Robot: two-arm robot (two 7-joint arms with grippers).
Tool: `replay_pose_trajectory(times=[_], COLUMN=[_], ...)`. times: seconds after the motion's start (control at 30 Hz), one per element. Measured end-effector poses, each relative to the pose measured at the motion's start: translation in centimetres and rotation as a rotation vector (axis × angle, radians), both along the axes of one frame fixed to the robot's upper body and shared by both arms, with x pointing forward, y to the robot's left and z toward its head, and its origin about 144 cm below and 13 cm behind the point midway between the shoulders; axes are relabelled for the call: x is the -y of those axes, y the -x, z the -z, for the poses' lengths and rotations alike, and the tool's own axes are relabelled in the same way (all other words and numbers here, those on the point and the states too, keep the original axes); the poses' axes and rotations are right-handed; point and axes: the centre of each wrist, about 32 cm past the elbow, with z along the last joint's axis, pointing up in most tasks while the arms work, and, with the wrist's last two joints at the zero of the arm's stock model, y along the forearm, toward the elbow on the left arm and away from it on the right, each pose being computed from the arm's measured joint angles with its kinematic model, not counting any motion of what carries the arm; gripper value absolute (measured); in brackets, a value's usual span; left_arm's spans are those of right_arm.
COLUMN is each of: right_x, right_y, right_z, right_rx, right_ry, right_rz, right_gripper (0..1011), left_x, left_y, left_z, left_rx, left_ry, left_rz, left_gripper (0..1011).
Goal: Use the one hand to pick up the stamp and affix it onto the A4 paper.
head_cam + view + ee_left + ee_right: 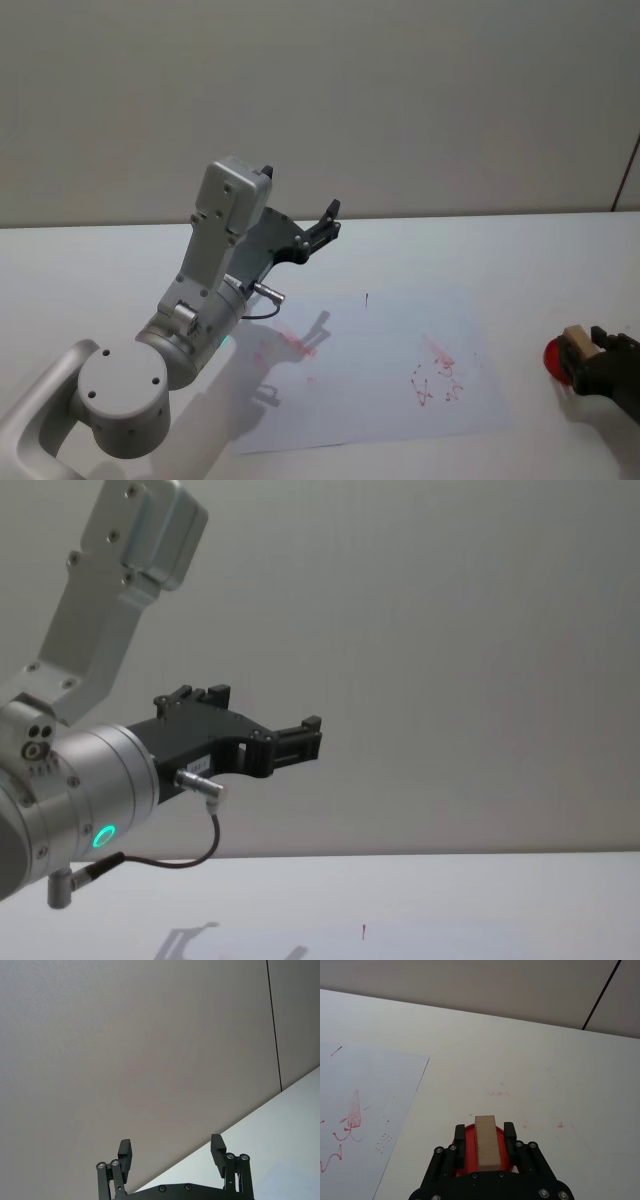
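Stamp (486, 1141) is sitting upright between the two fingers of my right pincer (600, 365), which is still closing in on its long sides, and the printing face is pointing down. It is standing off the right edge of the A4 paper (370, 405), directly over a round red pad (553, 362). I take that for the ink pad, and I judge this to be the pick-up step.

Red marks (437, 375) are showing on the right half of the paper, while its lower middle is looking bare and seems the better spot for a clean print. The sheet is lying flat on the white worktop (520, 250), well apart from the pad, so the next move is calling for a grip, a lift and a carry leftwards over the paper's edge.

Over the paper's left part my left pincer (171, 1146) is hanging high with its fingers spread wide, pointing at the wall (125, 1050) and holding nothing. I read it as parked out of the way.
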Motion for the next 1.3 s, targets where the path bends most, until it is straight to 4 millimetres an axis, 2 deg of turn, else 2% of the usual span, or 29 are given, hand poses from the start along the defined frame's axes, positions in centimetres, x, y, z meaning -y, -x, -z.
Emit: replay_pose_trajectory(times=[0.03, 0.17, 0.33, 0.8, 1.3], right_x=[0.0, 0.0, 0.0, -0.1, -1.5], right_y=[0.0, -0.1, -0.1, -0.8, -4.0], right_z=[0.0, 0.0, 0.0, -0.6, -2.7], right_rx=[0.0, -0.001, -0.002, 0.048, 0.191], right_ry=[0.0, 0.0, 0.0, 0.001, -0.04], right_rz=[0.0, -0.001, -0.002, -0.034, -0.193], right_gripper=[453, 310, 218, 213, 213], left_x=[0.0, 0.0, 0.0, 0.0, 0.0], left_y=[0.0, 0.0, 0.0, 0.0, 0.0], left_z=[0.0, 0.0, 0.0, 0.0, 0.0], left_rx=[0.0, 0.0, 0.0, 0.0, 0.0], left_ry=[0.0, 0.0, 0.0, 0.0, 0.0], left_rz=[0.0, 0.0, 0.0, 0.0, 0.0], left_gripper=[1001, 1001, 1001, 1001, 1001])
